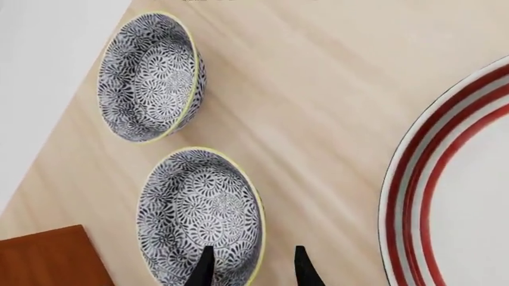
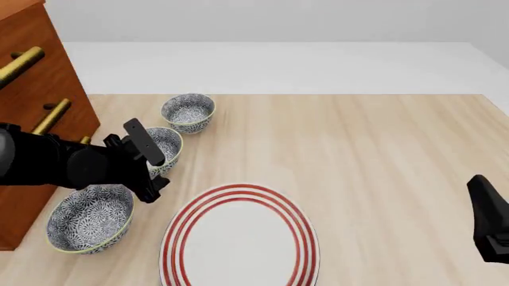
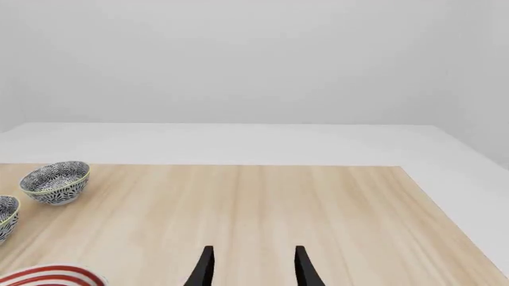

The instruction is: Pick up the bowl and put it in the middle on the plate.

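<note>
Three patterned blue-grey bowls stand in a row left of the plate (image 2: 238,238): a far bowl (image 2: 188,111), a middle bowl (image 2: 167,148) and a near bowl (image 2: 89,217). My left gripper (image 2: 155,188) hangs open over the middle bowl (image 1: 199,211). In the left wrist view the left gripper (image 1: 253,268) straddles that bowl's rim on the plate side, one fingertip (image 1: 205,265) over the inside and the other over the table. The red-ringed plate (image 1: 413,196) is bare. My right gripper (image 3: 253,268) is open and holds nothing, far off at the table's right side (image 2: 487,208).
A brown wooden cabinet (image 2: 36,89) with brass handles stands at the table's left edge, close behind the left arm and the near bowl. The table's far edge (image 2: 286,94) meets a white floor. In the right wrist view the far bowl (image 3: 54,180) and the plate's rim (image 3: 47,275) show.
</note>
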